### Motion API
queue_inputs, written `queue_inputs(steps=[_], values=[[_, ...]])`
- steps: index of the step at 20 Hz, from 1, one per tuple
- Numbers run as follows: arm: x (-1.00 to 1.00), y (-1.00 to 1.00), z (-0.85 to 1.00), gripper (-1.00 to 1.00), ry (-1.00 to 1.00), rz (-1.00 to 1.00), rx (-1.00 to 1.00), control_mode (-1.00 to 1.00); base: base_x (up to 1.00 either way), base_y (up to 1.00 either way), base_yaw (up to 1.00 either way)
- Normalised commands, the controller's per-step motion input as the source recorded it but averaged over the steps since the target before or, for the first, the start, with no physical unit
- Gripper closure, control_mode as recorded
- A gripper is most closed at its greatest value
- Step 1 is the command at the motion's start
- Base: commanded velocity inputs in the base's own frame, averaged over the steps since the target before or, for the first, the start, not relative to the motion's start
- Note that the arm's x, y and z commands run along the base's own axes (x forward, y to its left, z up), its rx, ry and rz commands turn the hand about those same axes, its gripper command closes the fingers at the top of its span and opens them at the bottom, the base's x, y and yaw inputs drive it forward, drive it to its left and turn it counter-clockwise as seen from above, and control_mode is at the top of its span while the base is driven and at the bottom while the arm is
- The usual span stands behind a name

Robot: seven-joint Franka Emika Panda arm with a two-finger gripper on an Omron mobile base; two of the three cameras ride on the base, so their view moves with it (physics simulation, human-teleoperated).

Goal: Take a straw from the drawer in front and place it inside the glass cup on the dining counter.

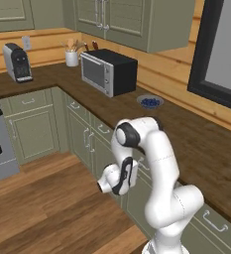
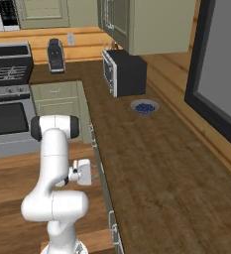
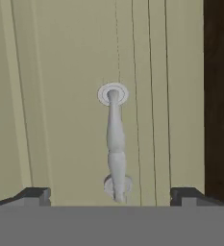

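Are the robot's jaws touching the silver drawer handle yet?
Apart. In the hand view the handle stands between the open gripper fingertips, with green drawer front showing on both sides of it.

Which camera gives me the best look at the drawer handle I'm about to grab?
The hand view: the silver bar handle sits centred on the green drawer front, between the open gripper fingertips. In the left base view the arm covers it; in the right base view the drawer fronts appear edge-on, handle unclear.

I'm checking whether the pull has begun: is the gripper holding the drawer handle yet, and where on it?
Nothing is held. The gripper is open, its fingertips either side of the handle, apart from it.
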Motion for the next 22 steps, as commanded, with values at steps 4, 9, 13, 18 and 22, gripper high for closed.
queue_inputs(steps=[4, 9, 13, 18, 22], values=[[-0.15, 0.00, 0.42, -1.00, 0.00, 0.02, 0.00, -1.00, 0.00, 0.00, 0.00], [-0.01, -0.01, 0.21, -1.00, 0.00, 0.01, 0.00, -1.00, 0.00, 0.00, 0.00], [0.00, -0.10, 0.00, -1.00, 0.06, 0.00, 0.00, -1.00, 0.00, 0.00, 0.00], [0.04, -0.22, -0.02, -1.00, 0.10, 0.00, 0.00, -1.00, 0.00, 0.00, 0.00], [0.16, -0.25, -0.16, -1.00, 0.12, 0.00, 0.00, -1.00, 0.00, 0.00, 0.00]])
